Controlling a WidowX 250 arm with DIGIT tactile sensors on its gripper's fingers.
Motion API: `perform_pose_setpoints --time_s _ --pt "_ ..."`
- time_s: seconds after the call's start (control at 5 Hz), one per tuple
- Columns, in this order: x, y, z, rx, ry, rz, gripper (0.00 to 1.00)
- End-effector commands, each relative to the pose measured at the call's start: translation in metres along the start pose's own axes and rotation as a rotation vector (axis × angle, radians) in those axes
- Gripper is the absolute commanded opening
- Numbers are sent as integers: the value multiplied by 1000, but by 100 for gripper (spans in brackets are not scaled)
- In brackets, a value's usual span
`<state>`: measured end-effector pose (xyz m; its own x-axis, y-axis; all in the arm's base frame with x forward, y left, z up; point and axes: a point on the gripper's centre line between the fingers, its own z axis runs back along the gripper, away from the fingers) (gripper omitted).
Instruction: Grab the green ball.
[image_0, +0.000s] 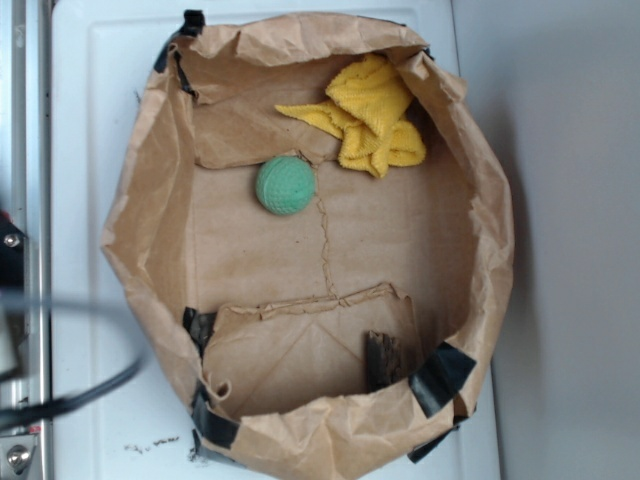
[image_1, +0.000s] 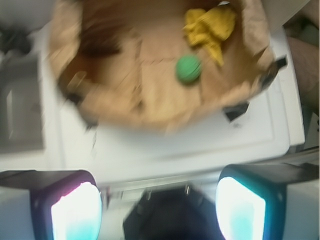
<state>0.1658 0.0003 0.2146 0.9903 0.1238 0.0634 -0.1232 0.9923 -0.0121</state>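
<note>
The green ball (image_0: 286, 185) is a small mint-green textured sphere lying on the floor of a brown paper bag (image_0: 150, 220), just left of and below a yellow cloth (image_0: 370, 125). In the blurred wrist view the ball (image_1: 188, 68) lies far from my gripper (image_1: 157, 210), below the yellow cloth (image_1: 210, 27). My gripper is open and empty, its two pads (image_1: 76, 212) wide apart at the bottom of the wrist view, outside the bag over the white surface. The gripper itself does not show in the exterior view.
The bag has tall crumpled walls and black tape (image_0: 440, 378) at its corners. A dark piece (image_0: 381, 358) lies on the bag floor near the front. The bag stands on a white surface (image_0: 90, 120). A black cable (image_0: 70, 400) crosses the lower left.
</note>
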Motion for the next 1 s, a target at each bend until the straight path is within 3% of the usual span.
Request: perform_pose_setpoints --time_s 0.0,0.4,0.6,0.8 --pt "52 7 -3 35 -82 20 100" --pt "52 7 -3 35 -82 20 100" --pt "67 10 -54 123 -134 -46 100" --pt "79 14 -105 98 -117 -66 100"
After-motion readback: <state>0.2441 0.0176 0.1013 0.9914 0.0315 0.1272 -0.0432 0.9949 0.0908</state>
